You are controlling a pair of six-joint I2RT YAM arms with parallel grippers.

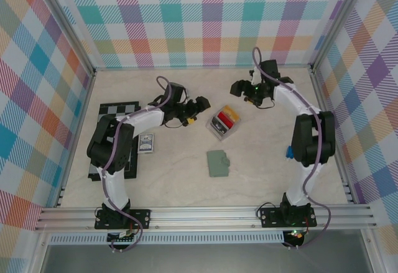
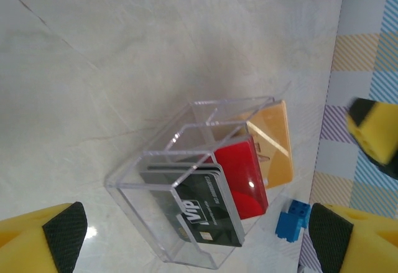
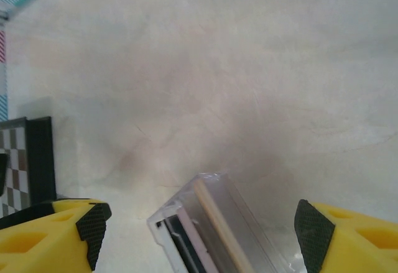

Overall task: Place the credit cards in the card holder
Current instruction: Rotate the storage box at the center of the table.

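Standing side by side in a clear plastic tray [image 1: 219,131], the credit cards [image 1: 224,119] sit around the middle of the table [image 1: 186,180]. The left wrist view shows a black card [image 2: 208,214], a red card [image 2: 242,180] and an orange-tan card [image 2: 273,142], with thin clear walls around them. The card holder [image 1: 218,163], a sage-green wallet, lies flat on the table just nearer than the tray and apart from it, with nothing touching it. The left gripper [image 1: 194,112] hovers just left of the tray with its jaws spread wide and nothing between them; in its own camera the yellow fingers [image 2: 46,235] with black pads stand at the two bottom corners, and the tray lies beyond them. The right gripper [image 1: 244,90] hangs just beyond the tray and slightly to its right, clear of it, its jaws also wide apart and empty; its fingers [image 3: 348,239] frame one end of the tray from above. A small blue block [image 1: 290,153] rests to the right, beside the right arm. At the left side of the table lies a chessboard [image 1: 119,107], and a blue-backed pack of playing cards [image 1: 145,143] sits just right of it.
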